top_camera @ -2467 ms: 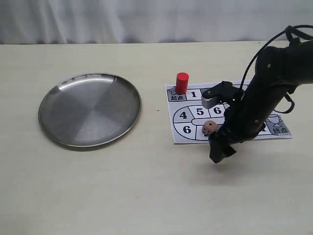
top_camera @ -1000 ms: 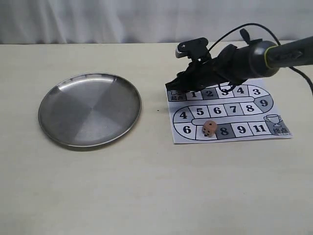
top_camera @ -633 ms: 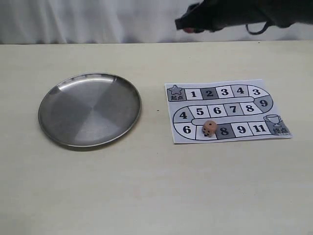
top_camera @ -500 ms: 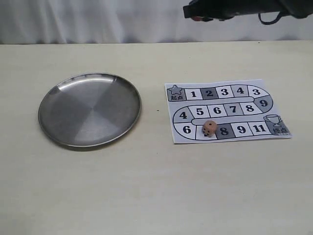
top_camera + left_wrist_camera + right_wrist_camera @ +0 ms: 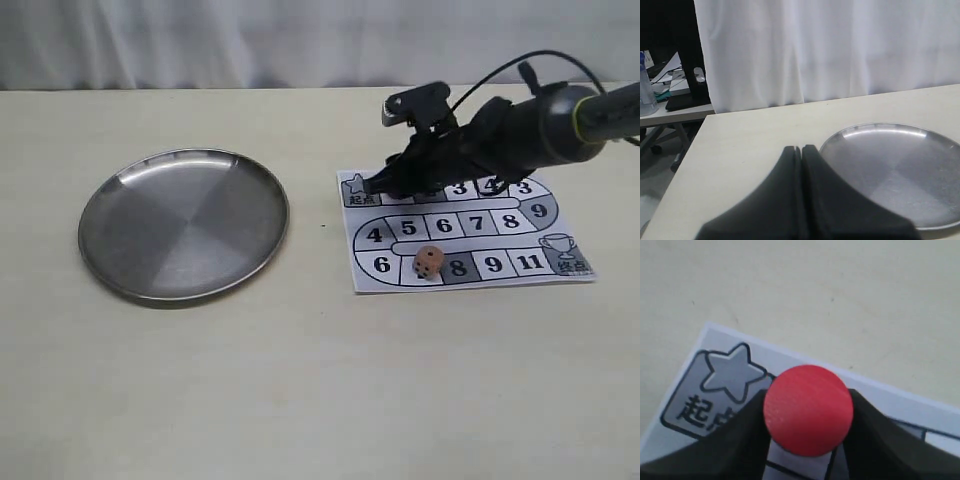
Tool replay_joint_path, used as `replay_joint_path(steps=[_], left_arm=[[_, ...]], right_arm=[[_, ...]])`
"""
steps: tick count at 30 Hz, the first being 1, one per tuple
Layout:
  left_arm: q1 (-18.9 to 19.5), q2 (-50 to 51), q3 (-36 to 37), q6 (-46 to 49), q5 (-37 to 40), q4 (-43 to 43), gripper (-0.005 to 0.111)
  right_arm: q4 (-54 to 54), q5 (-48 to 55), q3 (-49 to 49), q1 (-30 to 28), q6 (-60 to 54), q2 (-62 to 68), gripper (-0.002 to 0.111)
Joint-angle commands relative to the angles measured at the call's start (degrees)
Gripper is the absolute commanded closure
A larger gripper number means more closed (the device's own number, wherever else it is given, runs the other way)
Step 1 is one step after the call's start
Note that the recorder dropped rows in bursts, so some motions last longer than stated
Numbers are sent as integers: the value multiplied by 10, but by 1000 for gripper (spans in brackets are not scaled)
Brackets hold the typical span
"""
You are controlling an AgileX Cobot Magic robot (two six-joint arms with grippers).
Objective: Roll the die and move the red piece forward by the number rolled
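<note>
The tan die [image 5: 428,262] rests on the bottom row of the paper board [image 5: 494,264], between squares 6 and 8. My right gripper [image 5: 386,184] is low over the board's top row near squares 1 and 2, and the arm hides the red piece in the exterior view. In the right wrist view my right gripper [image 5: 807,407] is shut on the red piece [image 5: 808,409], whose round top sits just past the grey star square [image 5: 732,372]. My left gripper [image 5: 801,148] is shut and empty, off to one side of the metal plate [image 5: 890,170].
The round metal plate [image 5: 184,222] lies on the left of the beige table [image 5: 320,380] with nothing in it. A white curtain [image 5: 200,40] closes off the back. The right arm's cable arcs above the board's right half.
The right arm, which was raised at the top of the view with the red piece, has come down over the board's top row. The die has not moved.
</note>
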Motion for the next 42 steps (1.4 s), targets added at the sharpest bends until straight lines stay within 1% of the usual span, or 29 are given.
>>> replay_joint_path(steps=[1,17,20,24,28,32,34,39,42], left_arm=[[-5,-3,1,-3,-9,-3,107],[-5,-3,1,-3,-9,-3,107],[-5,-3,1,-3,-9,-3,107],[-5,-3,1,-3,-9,-3,107],[-5,-3,1,-3,-9,-3,107],[-5,-3,1,-3,-9,-3,107],[-5,-3,1,-3,-9,-3,107],[-5,-3,1,-3,-9,-3,107],[-5,-3,1,-3,-9,-3,107]], right_arm=[[12,-15,1,0,0,29,104],[12,3,1,0,0,30,104],[12,13,1,0,0,29,102],[12,36,1,0,0,15,90],[12,55,1,0,0,7,83],[12,49,1,0,0,9,75],[12,47,1,0,0,11,67],[12,45,1,0,0,13,38],[12,46,1,0,19,11,27]])
